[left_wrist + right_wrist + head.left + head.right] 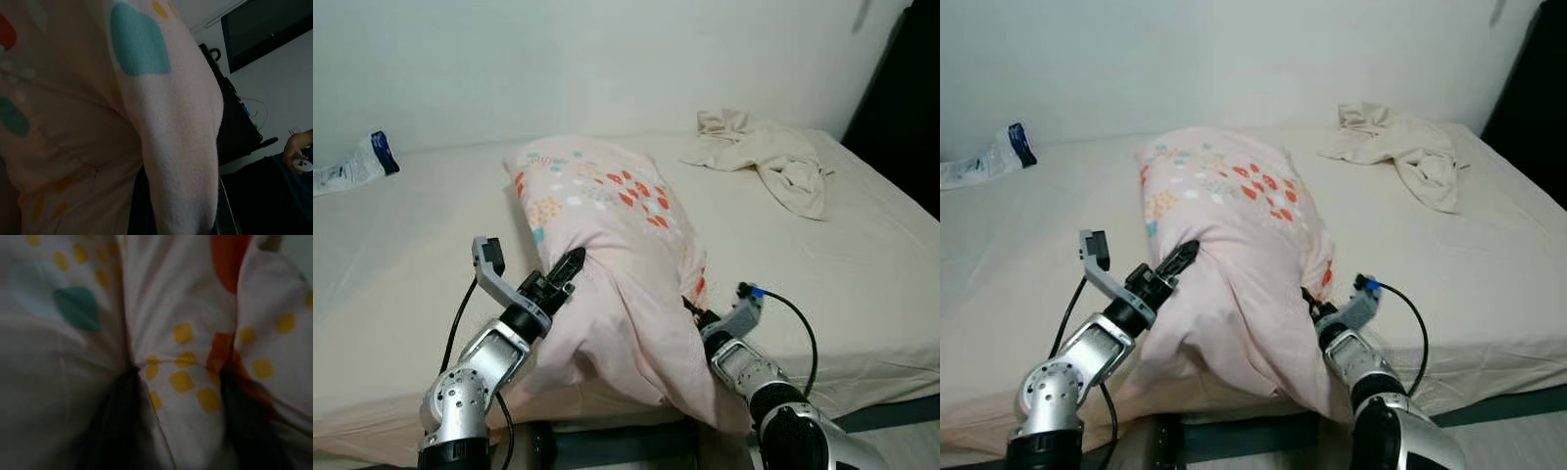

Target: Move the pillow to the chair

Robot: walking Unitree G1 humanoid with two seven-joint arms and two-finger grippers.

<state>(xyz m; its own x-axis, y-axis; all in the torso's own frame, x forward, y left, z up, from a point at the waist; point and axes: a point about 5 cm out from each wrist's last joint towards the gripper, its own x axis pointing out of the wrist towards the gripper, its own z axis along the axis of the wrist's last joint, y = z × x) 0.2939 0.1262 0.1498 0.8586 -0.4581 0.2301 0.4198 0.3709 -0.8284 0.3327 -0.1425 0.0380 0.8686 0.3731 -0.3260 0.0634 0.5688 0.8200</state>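
Observation:
A pale pink pillow [607,245] with red, teal and yellow spots lies lengthwise on the bed [401,255], its near end drooping over the front edge. My left gripper [564,272] is at the pillow's left side, shut on a fold of the cover [181,161]. At the pillow's lower right, my right gripper [697,309] is buried in the fabric. In the right wrist view, cloth [181,377] bunches between its two dark fingers [115,431]. No chair can be seen.
A crumpled beige cloth [769,157] lies at the back right of the bed, and a white and blue plastic packet [352,164] at the back left. A person's hand [297,149] holds a small white controller beside dark furniture. A black headboard borders the bed's right side.

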